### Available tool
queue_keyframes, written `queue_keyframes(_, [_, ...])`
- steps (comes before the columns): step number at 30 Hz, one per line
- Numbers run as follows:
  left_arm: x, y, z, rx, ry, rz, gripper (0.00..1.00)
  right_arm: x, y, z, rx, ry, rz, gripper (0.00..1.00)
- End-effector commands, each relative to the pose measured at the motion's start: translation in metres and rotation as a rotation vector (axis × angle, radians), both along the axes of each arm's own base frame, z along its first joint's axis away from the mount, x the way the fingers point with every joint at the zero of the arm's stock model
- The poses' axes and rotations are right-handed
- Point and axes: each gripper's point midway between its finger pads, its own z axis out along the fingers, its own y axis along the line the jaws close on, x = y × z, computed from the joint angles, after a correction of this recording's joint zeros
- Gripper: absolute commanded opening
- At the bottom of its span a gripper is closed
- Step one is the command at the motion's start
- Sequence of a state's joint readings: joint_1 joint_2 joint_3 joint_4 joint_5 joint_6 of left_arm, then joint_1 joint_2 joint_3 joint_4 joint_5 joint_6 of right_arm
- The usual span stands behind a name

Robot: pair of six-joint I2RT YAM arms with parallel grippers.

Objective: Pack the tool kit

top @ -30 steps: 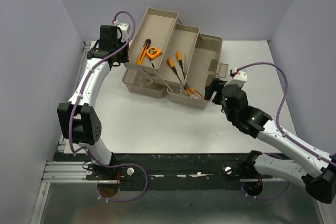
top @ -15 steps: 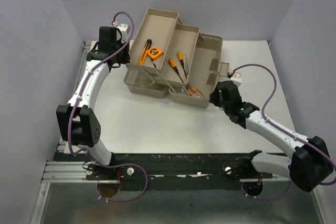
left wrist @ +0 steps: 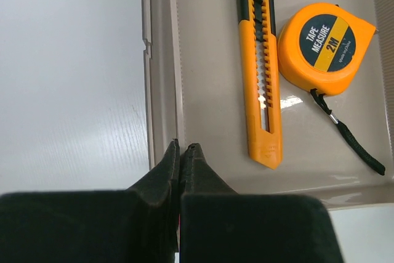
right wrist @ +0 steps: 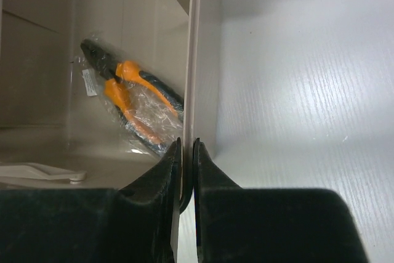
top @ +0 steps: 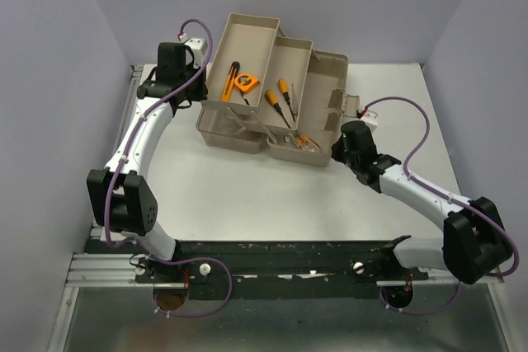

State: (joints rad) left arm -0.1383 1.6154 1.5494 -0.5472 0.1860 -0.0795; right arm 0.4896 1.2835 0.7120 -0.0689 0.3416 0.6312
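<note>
The tool kit (top: 327, 80) is a beige box standing open, its fold-out trays stepped up to the left. An orange utility knife (left wrist: 258, 72) and an orange tape measure (left wrist: 323, 44) lie in the upper tray (left wrist: 209, 60). Two orange screwdrivers (top: 279, 101) rest in the middle tray. Bagged orange pliers (right wrist: 132, 100) sit in the box bottom. My left gripper (left wrist: 183, 146) is shut on the upper tray's left wall (left wrist: 163, 60). My right gripper (right wrist: 187, 143) is shut on the box's right wall (right wrist: 196, 47), pliers on one side, table on the other.
The box stands at the back of the white table (top: 247, 195), with grey walls on three sides. A latch flap (top: 350, 106) sticks out of the box just above my right wrist. The dark rail (top: 280, 257) holds both arm bases.
My right arm has swung in to the box's right wall and its jaws have closed on it. The left gripper has stayed shut on the tray wall. The box has barely shifted.
</note>
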Motion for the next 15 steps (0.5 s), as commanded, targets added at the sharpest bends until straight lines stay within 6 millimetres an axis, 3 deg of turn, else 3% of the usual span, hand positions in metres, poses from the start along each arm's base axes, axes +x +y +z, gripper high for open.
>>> queue_keyframes(1, [-0.011,-0.046,0.025,-0.059,-0.068,-0.121,0.00,-0.002,0.029,-0.017,0.051,0.066,0.109,0.01])
queue_keyframes(15, [-0.025,-0.089,0.010,0.020,-0.050,-0.198,0.00,0.000,0.043,-0.023,0.107,0.093,0.145,0.00])
